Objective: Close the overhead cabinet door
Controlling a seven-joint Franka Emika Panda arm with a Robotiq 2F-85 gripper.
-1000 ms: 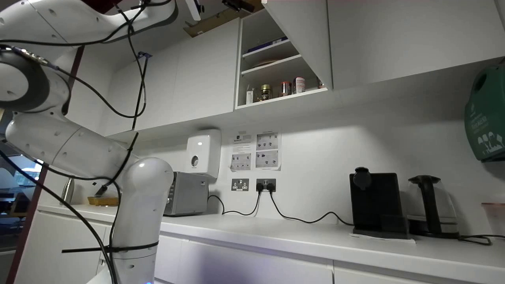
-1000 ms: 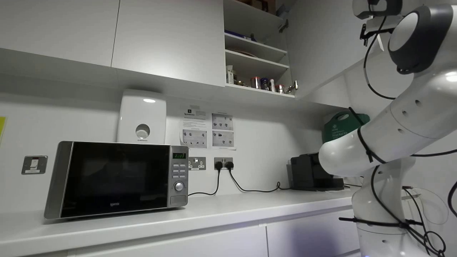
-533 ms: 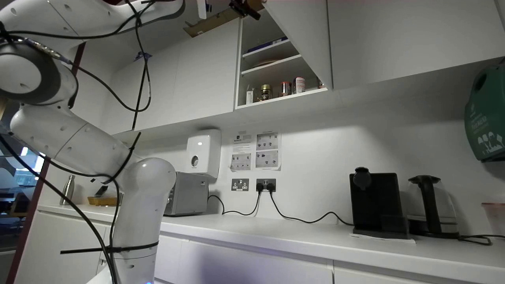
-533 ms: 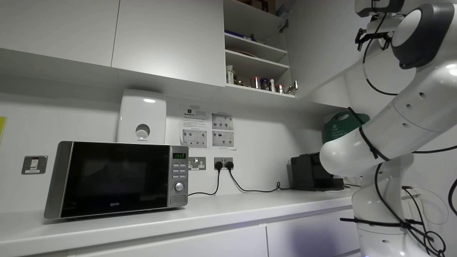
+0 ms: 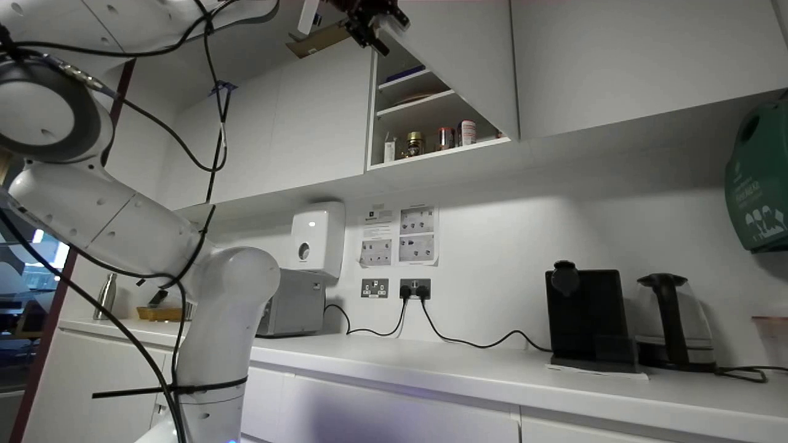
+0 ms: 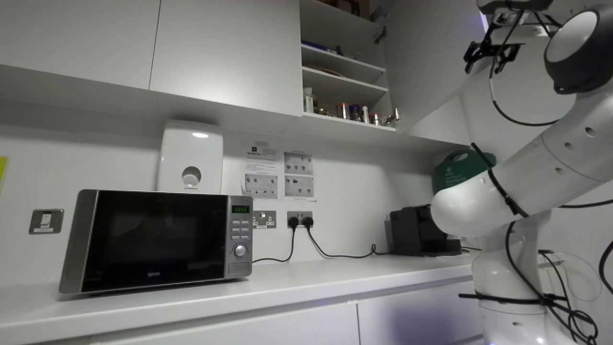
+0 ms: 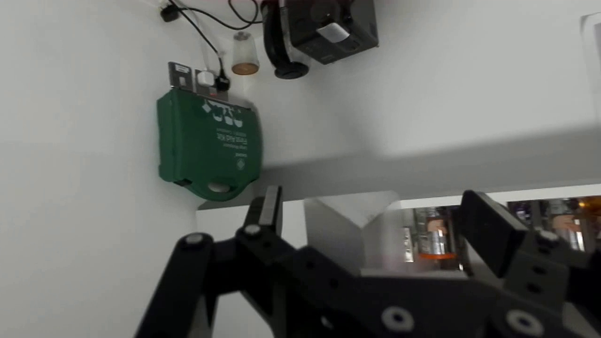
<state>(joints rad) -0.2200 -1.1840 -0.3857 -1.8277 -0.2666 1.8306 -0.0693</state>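
Note:
The overhead cabinet door (image 5: 477,71) is a plain white panel standing open in both exterior views, also seen here (image 6: 431,52). Small jars (image 5: 415,144) show on the shelf behind it. My gripper (image 5: 377,38) is high up at the door's free edge; it also shows in an exterior view (image 6: 484,60). In the wrist view the gripper (image 7: 375,218) is open, with its fingers spread. A blurred corner of the door (image 7: 333,230) lies between the fingers. I cannot tell exactly where finger and door touch.
A wider white cabinet panel (image 5: 646,55) adjoins the door's hinge side. A green first aid kit (image 7: 209,141) hangs on the wall. A coffee machine (image 5: 588,320), kettle (image 5: 671,320) and microwave (image 6: 158,239) stand on the counter. Cardboard (image 5: 320,40) lies atop the cabinets.
My gripper has come lower at the door's free edge. The door has swung a little toward closed and covers more of the shelves in an exterior view.

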